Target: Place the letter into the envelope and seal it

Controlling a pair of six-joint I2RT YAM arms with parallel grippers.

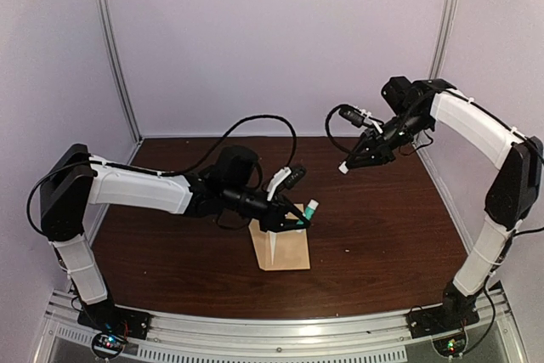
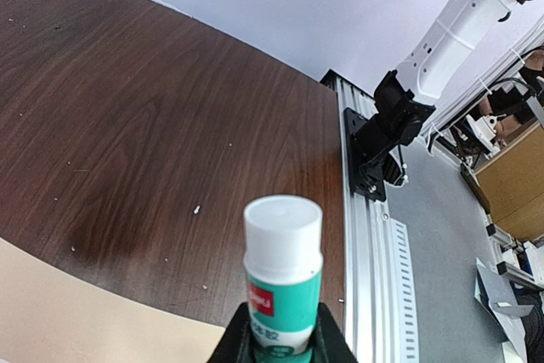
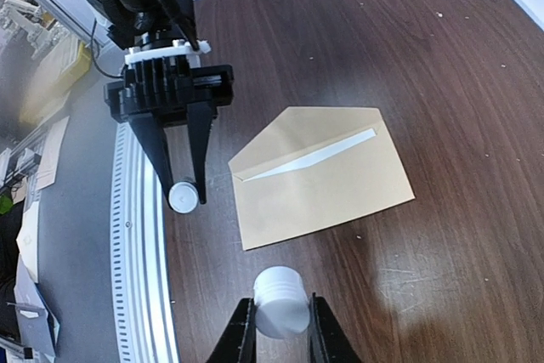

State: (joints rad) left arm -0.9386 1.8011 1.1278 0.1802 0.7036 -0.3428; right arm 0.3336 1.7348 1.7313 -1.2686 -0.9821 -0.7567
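The tan envelope (image 1: 280, 248) lies flat on the table, its flap open, with a thin white strip along the flap edge (image 3: 316, 157). The cream letter is in the envelope, its edge showing at the mouth. My left gripper (image 1: 299, 220) is shut on a green-and-white glue stick (image 2: 283, 269), held well above the envelope's right edge, white end pointing away. In the right wrist view the envelope (image 3: 340, 189) lies beside the left gripper (image 3: 183, 184). My right gripper (image 1: 347, 166) is raised high at the back right and shut on a small white cap (image 3: 280, 302).
The dark wood table (image 1: 374, 227) has an aluminium rail (image 1: 280, 333) along its near edge. The right arm's base (image 2: 393, 129) stands on that rail. Purple walls and frame posts (image 1: 115, 48) enclose the back and sides.
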